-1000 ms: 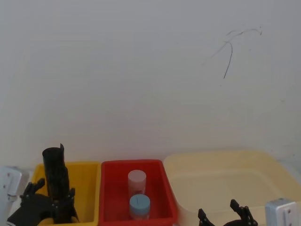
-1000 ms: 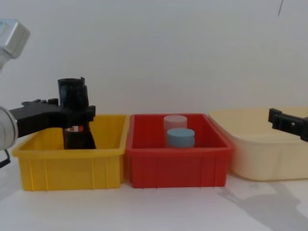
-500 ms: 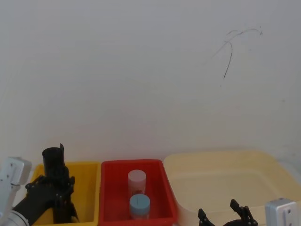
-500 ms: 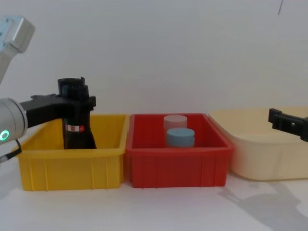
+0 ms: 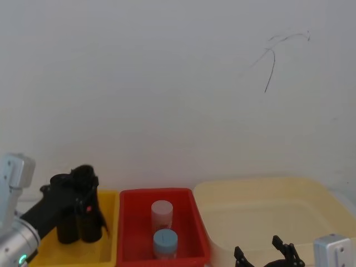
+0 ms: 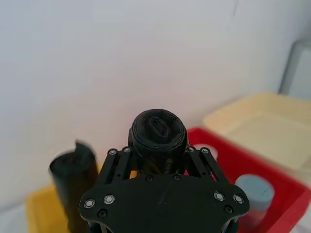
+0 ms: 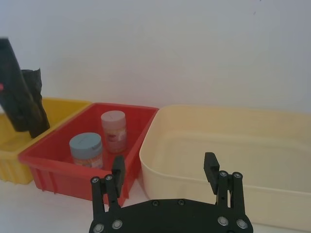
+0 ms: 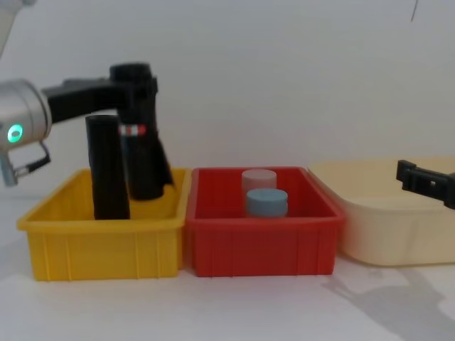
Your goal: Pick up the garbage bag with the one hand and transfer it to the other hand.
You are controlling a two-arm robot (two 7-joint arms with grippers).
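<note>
The garbage bag (image 8: 142, 153), a black roll with a red-and-white band, hangs upright over the yellow bin (image 8: 99, 245). My left gripper (image 8: 138, 89) is shut on its upper part, and its bottom end sits about level with the bin's rim. From the left wrist the garbage bag (image 6: 158, 138) shows end-on between the fingers. In the head view the garbage bag (image 5: 88, 208) is right of a plain black roll (image 5: 64, 214). My right gripper (image 7: 164, 170) is open and holds nothing, low in front of the cream tub (image 7: 272, 160). The right gripper (image 8: 426, 181) shows at the chest view's right edge.
A plain black roll (image 8: 106, 167) stands in the yellow bin just left of the bag. The red bin (image 8: 259, 241) in the middle holds a pink-lidded jar (image 8: 258, 177) and a blue-lidded jar (image 8: 266, 202). A white wall stands behind.
My left gripper has lifted the garbage bag up and to the right, away from the plain roll, which stays standing in the yellow bin. The right gripper has not moved.
</note>
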